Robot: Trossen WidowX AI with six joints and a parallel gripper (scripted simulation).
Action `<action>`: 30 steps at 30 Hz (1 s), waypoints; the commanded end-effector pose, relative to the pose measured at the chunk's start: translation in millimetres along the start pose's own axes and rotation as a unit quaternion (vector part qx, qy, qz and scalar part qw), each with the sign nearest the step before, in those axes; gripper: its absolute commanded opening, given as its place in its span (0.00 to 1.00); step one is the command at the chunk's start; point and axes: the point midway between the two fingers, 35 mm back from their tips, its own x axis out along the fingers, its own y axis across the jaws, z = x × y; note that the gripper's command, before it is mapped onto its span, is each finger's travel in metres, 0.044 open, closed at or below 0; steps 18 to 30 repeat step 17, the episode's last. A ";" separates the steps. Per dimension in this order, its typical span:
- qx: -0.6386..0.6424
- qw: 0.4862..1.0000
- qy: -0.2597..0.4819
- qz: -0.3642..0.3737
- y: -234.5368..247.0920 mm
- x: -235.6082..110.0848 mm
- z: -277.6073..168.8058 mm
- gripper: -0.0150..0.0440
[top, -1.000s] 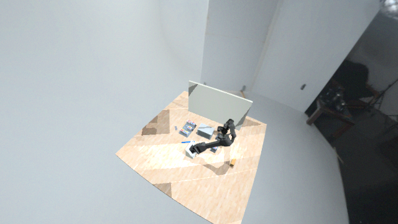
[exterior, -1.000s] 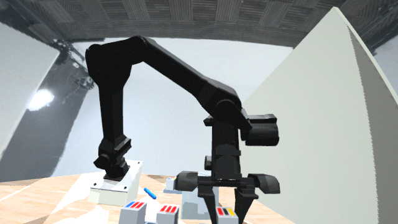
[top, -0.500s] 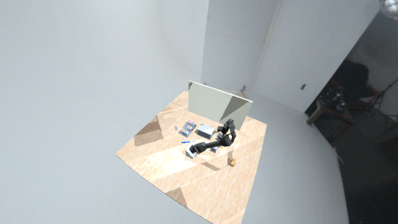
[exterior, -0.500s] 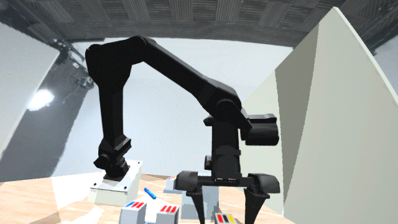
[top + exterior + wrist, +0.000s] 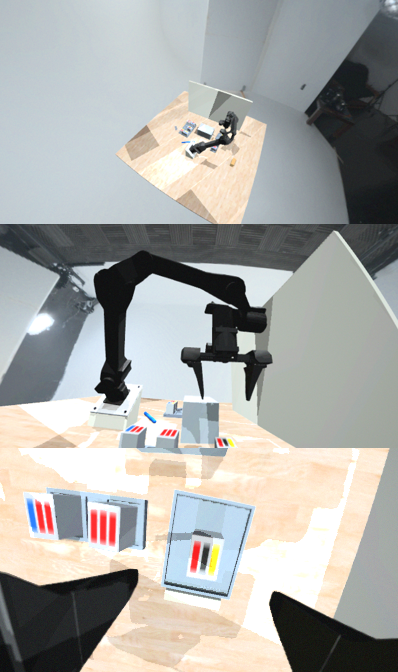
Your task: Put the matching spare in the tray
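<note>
My gripper (image 5: 204, 586) (image 5: 224, 397) is open and empty. It hangs above the light blue tray (image 5: 230, 518). A grey spare with red, black and yellow stripes (image 5: 205, 555) (image 5: 224, 442) stands in the tray, clear of both fingers. Two more spares stand left of the tray: one with blue and red stripes (image 5: 39, 515) (image 5: 133, 432), one with three red stripes (image 5: 102, 525) (image 5: 168, 435). The grey mounted unit (image 5: 199, 418) (image 5: 206, 130) stands behind them; its back is hidden.
A tall white panel (image 5: 311, 348) (image 5: 202, 99) stands close on the gripper's right. The arm's white base (image 5: 116, 410), a blue pen (image 5: 150, 417) (image 5: 186, 142) and another small part (image 5: 171, 407) lie further back. An orange block (image 5: 232, 162) lies apart.
</note>
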 end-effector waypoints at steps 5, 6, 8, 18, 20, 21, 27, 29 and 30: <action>0.004 1.000 0.005 0.001 1.7 -12.3 -2.8 1.00; 0.000 1.000 0.002 0.004 2.4 -7.3 -1.0 1.00; 0.000 1.000 0.002 0.004 2.4 -7.3 -1.0 1.00; 0.000 1.000 0.002 0.004 2.4 -7.3 -1.0 1.00; 0.000 1.000 0.002 0.004 2.4 -7.3 -1.0 1.00; 0.000 1.000 0.002 0.004 2.4 -7.3 -1.0 1.00; 0.000 1.000 0.002 0.004 2.4 -7.3 -1.0 1.00; 0.000 1.000 0.002 0.004 2.4 -7.3 -1.0 1.00; 0.000 1.000 0.002 0.004 2.4 -7.3 -1.0 1.00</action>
